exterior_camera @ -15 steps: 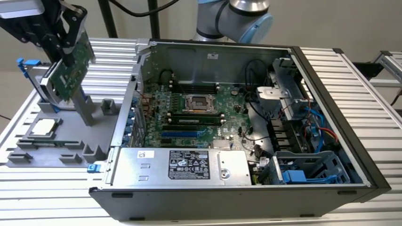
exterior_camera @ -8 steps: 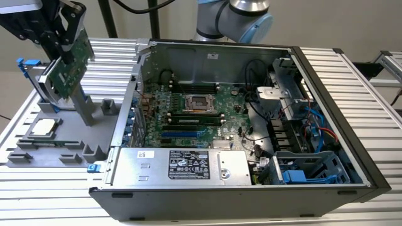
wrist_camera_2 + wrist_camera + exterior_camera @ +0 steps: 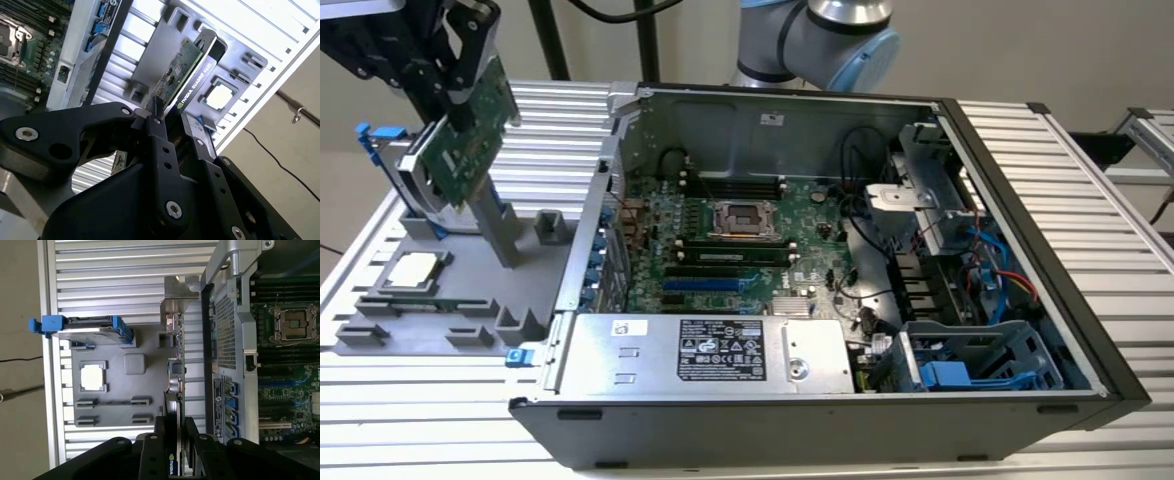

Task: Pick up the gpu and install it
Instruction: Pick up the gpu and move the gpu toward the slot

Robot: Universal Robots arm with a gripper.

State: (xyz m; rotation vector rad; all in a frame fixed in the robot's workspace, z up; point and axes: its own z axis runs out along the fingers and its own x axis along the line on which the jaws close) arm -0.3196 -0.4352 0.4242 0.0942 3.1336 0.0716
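Tool [image 3: 170, 112] seemingly around flat green gpu [image 3: 182, 67]

arm [image 3: 817, 30]: silver-grey joints, light-blue caps | tool [image 3: 170, 112]: matte black links, silver screws

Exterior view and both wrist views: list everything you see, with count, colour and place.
graphics card: one, green board, silver bracket, gripped above the tray.
tray: one, grey, on the table beside the case.
processor chip: one, silver, on the tray.
hard drive: one, silver in blue frame, at the tray's end.
computer case: one, black, open, on the table.
motherboard: one, green, inside the case.
power supply: one, silver, inside the case.
table: one, silver slats.
arm: one, grey and blue, behind the case.
gripper: one, black, shut on the graphics card.
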